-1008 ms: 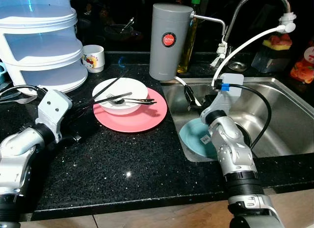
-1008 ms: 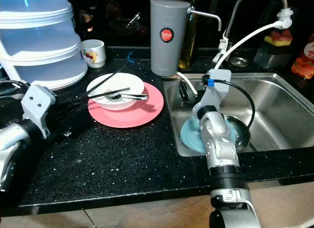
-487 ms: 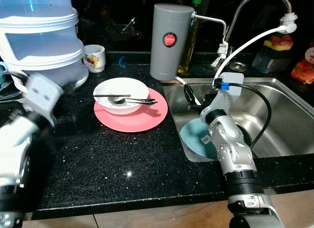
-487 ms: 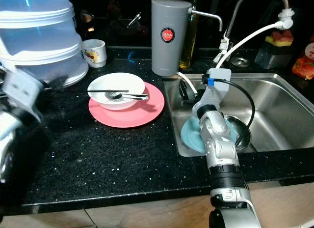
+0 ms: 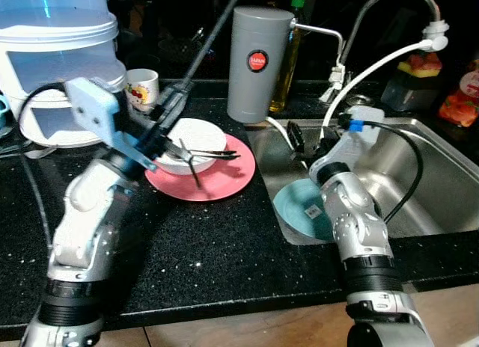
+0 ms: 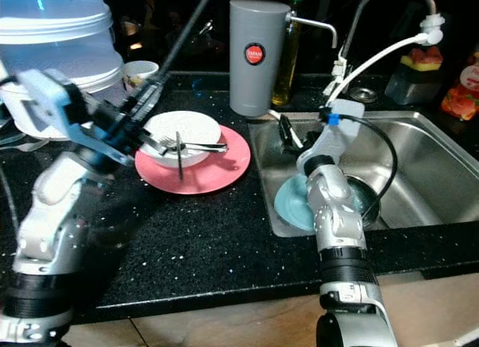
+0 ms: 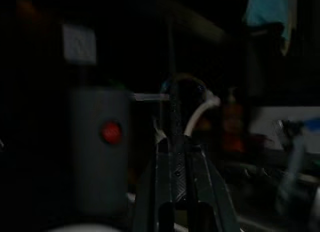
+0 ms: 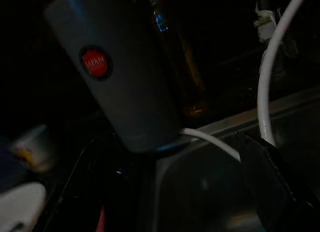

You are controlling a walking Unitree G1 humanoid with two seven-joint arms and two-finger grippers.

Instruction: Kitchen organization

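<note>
L gripper (image 5: 174, 100) jaws pinch 1 chopstick (image 5: 213, 29) above 1 bowl (image 5: 196, 130); R gripper (image 5: 296, 137) jaws: can't tell.

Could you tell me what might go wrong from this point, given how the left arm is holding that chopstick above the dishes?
The left gripper is shut on one long chopstick that sticks up toward the grey canister; a swing could knock it. A fork and another chopstick lie loosely on the white bowl atop the pink plate, so a nudge might tip them onto the counter.
</note>
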